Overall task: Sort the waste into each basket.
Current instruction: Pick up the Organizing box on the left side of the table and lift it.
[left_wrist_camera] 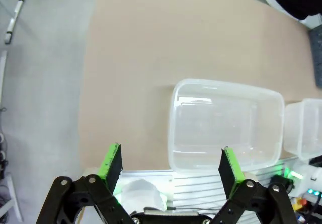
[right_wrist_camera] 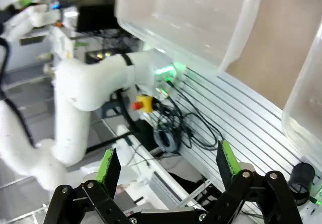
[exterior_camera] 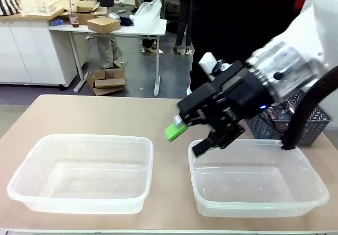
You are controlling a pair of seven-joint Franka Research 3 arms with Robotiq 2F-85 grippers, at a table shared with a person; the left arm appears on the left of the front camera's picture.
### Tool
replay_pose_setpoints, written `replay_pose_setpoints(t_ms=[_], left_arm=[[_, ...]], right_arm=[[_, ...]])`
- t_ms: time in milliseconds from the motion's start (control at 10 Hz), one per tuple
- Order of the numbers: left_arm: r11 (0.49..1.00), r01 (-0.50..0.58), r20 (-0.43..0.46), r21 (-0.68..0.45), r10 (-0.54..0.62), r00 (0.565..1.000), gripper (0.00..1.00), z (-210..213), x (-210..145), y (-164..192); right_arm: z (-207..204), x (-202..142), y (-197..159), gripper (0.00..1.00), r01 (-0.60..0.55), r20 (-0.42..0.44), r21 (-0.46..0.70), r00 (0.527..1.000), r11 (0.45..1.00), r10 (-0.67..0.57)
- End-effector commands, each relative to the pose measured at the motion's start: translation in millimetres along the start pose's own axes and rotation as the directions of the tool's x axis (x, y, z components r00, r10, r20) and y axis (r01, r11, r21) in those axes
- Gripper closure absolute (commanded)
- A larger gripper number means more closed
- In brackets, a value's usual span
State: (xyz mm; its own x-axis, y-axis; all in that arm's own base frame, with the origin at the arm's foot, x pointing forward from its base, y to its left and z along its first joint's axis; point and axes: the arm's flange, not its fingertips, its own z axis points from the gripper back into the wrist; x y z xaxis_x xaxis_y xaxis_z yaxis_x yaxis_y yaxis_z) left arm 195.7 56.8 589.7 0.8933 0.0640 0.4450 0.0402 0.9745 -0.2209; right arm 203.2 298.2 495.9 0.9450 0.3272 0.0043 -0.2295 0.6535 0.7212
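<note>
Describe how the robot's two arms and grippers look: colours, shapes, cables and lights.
The left gripper and right gripper are black linkage frames with two fingers tipped in bright green pads. The right arm is white with a shiny silver wrist, a thick black cable and a small blue light. The left arm is white and rounded, with a green light.

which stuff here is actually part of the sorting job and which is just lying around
Job:
left clear tub
right clear tub
right gripper, open above the right clear tub
left gripper, open
perhaps the dark mesh basket, contents hard to tell

Lying about:
cardboard boxes on the far white table
open carton on the floor
white plastic bag
</note>
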Motion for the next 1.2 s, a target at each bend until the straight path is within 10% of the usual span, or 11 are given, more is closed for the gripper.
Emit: replay_pose_setpoints(t_ms=[0, 500, 600, 700, 1100], left_arm=[[1.0, -0.027, -0.062, 0.015, 0.028, 0.998, 0.0, -78, 2, 10], [0.992, -0.115, -0.358, -0.054, 0.088, 0.929, 0.0, -239, -39, 20], [0.992, -0.112, -0.363, -0.058, 0.084, 0.928, 0.0, -238, -32, 6], [0.995, -0.095, -0.354, 0.011, 0.093, 0.931, 0.0, -170, 54, 39], [0.996, -0.005, -0.437, -0.086, -0.033, 0.899, 0.0, -219, 50, 24]], right_arm=[[-66, 57, 15, 0.0, 0.078, -0.075, -0.13, 0.993, 0.988, -0.088], [-145, 86, 10, 0.0, 0.162, -0.049, -0.355, 0.98, 0.921, -0.191], [-128, 85, 6, 0.0, 0.191, 0.022, -0.399, 0.98, 0.897, -0.199], [-143, 78, -4, 0.0, 0.11, -0.105, -0.264, 0.984, 0.958, -0.142], [-142, 79, -3, 0.0, 0.128, -0.093, -0.305, 0.982, 0.944, -0.163]])
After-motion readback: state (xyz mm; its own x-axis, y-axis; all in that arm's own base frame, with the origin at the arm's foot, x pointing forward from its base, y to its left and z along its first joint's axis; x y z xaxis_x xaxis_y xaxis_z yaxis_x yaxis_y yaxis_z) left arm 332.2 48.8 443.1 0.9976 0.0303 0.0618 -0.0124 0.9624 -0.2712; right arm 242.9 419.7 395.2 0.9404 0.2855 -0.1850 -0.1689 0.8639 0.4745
